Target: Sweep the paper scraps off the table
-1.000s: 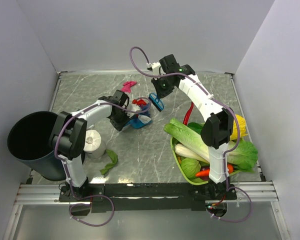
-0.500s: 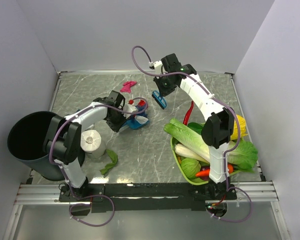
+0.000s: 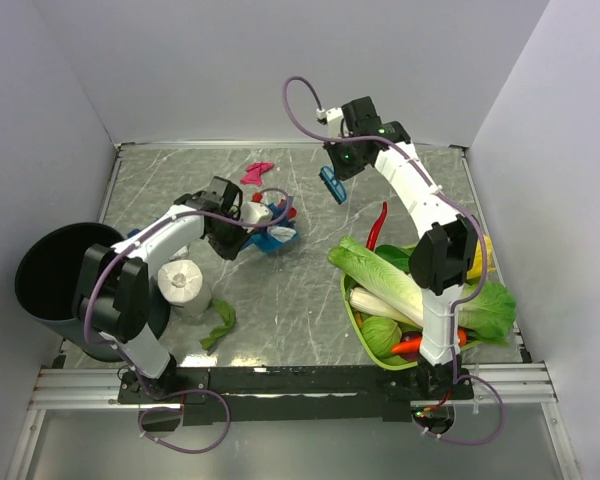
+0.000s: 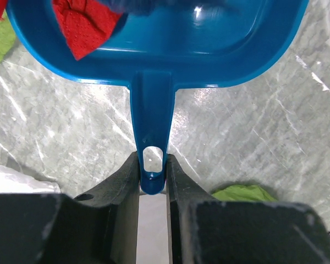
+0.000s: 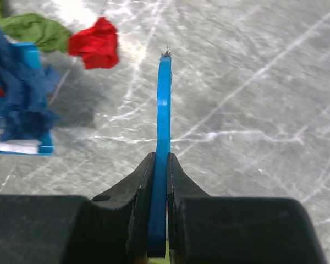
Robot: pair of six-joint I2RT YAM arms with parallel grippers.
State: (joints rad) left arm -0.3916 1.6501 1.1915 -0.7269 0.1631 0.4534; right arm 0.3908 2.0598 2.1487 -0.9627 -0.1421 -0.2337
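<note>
Where our left hand (image 4: pixel 153 165) closes, its two fingers (image 4: pixel 118 184) pinch the tip of a blue pan's (image 4: pixel 209 55) handle, just around the hanging hole. The pan stretches away from the hand, and a red scrap (image 4: pixel 80 27) lies in its left part. A dark blue wad (image 5: pixel 16 99) is heaped on it, with a white scrap (image 3: pixel 260 212) in the same heap. We cannot tell whether the pan's lip touches the bench (image 3: pixel 300 290). From above, the pan sits left of the bench's middle.

Our right hand (image 5: pixel 160 159) is pressed together on a thin blue brush (image 5: pixel 164 110). We see the brush edge-on, with a tuft of bristles at its far tip. It is held toward the back of the bench, apart from the pan and from every scrap. Past its tip, a loose red scrap (image 5: pixel 96 43) lies on the bench with a green scrap (image 5: pixel 36 30) just beside it, both close to the pan's rim.

Farther out, a magenta scrap (image 3: pixel 256 173) lies alone near the back edge, apart from the pan. Another green scrap (image 3: pixel 218 323) lies near the front, just beside a white roll (image 3: pixel 185 283). The roll stands against a black bin (image 3: pixel 50 280) at the left edge. On the right side we see a red chilli (image 3: pixel 380 222) and a heap of vegetables (image 3: pixel 375 270), well apart from the pan.
</note>
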